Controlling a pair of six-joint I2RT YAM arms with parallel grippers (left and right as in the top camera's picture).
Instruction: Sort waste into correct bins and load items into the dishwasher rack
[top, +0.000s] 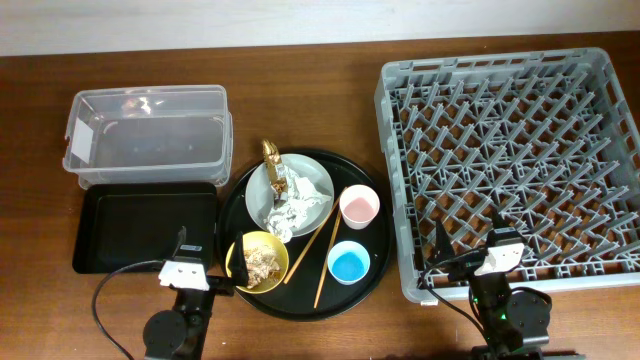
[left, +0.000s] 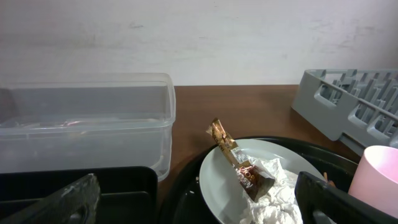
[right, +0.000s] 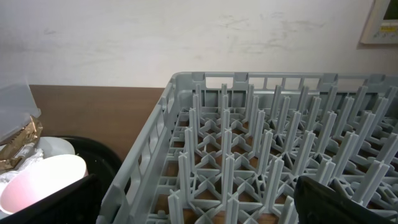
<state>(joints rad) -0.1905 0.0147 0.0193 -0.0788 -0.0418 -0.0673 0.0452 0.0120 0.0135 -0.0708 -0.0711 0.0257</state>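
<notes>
A grey-green plate (top: 262, 188) on the round black tray holds a crumpled white napkin (top: 297, 208) and a gold foil wrapper (top: 272, 160). A yellow bowl (top: 258, 262) holds brown food scraps. A pink cup (top: 359, 207), a blue cup (top: 349, 264) and two chopsticks (top: 326, 245) lie beside them. The clear tub (top: 145, 135) and the shallow black tray (top: 145, 228) stand at the left. The grey rack (top: 510, 160) stands at the right. My left gripper (top: 208, 255) is open and empty between the black tray and the bowl. My right gripper (top: 470, 240) is open and empty over the rack's near edge.
The round black tray (top: 370, 290) sits between the bins and the rack. The left wrist view shows the wrapper (left: 239, 165) on the plate (left: 217, 180), with the tub (left: 87, 130) behind. The right wrist view shows rack pegs (right: 261, 124) and the pink cup (right: 40, 180).
</notes>
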